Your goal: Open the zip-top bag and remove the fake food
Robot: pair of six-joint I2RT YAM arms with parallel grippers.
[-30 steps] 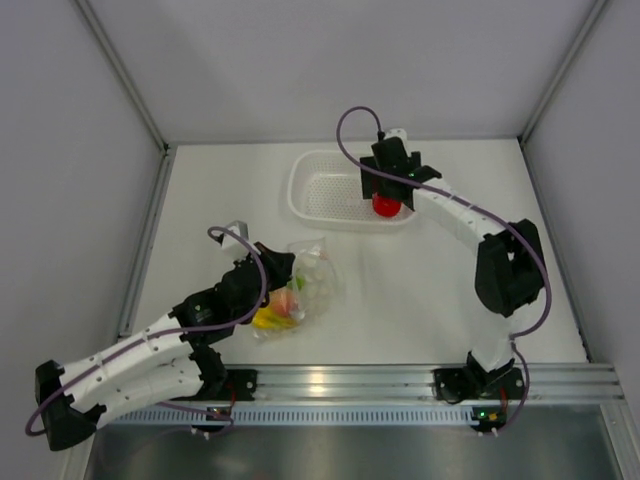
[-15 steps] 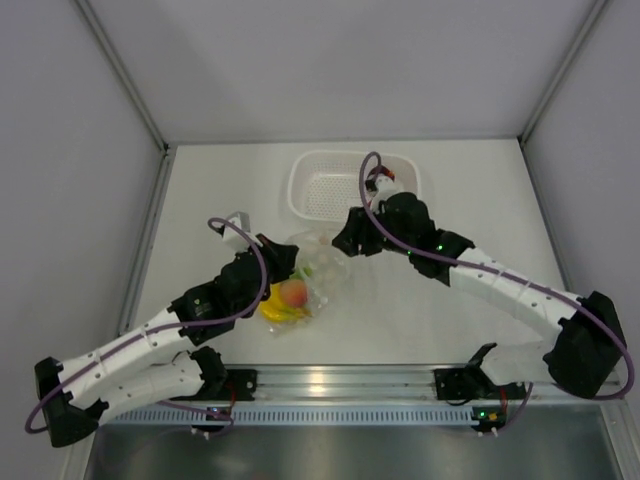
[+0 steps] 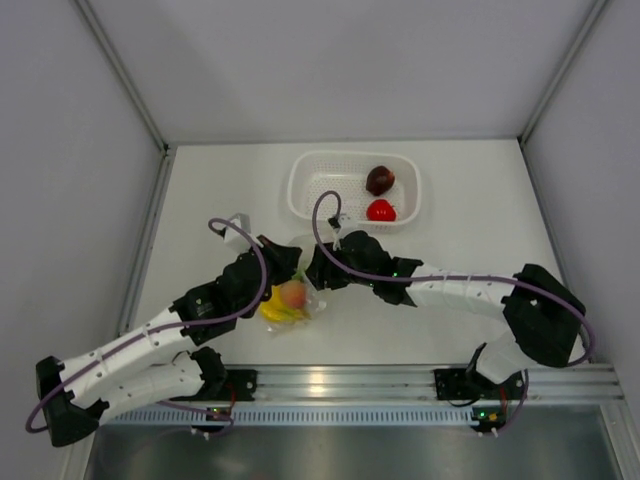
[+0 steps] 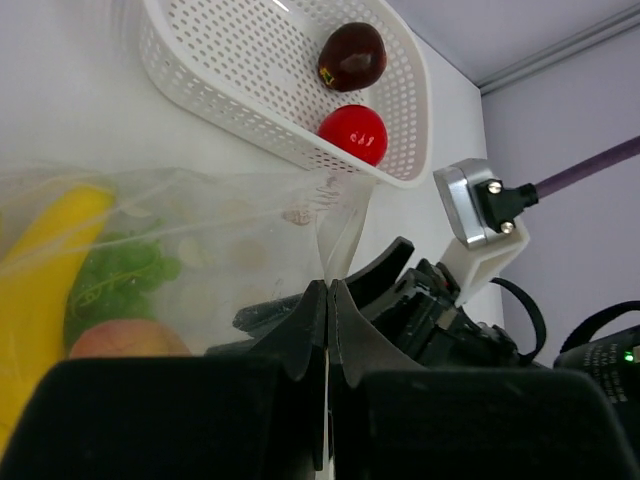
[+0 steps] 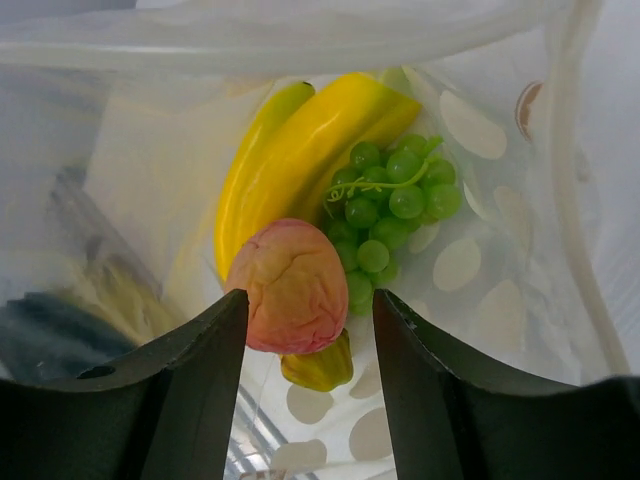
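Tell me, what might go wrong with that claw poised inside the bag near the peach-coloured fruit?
1. The right gripper, open, reaches toward the round peach fruit. On closing, the fruit could squirt aside toward the banana and grapes.
2. The crinkly zip-top bag lies close around it and might get pinched along.
3. The left gripper pinches only a thin fold of the bag, which may slip free.

Left pincer (image 4: 328,288) closed — right pincer (image 5: 309,312) half open.
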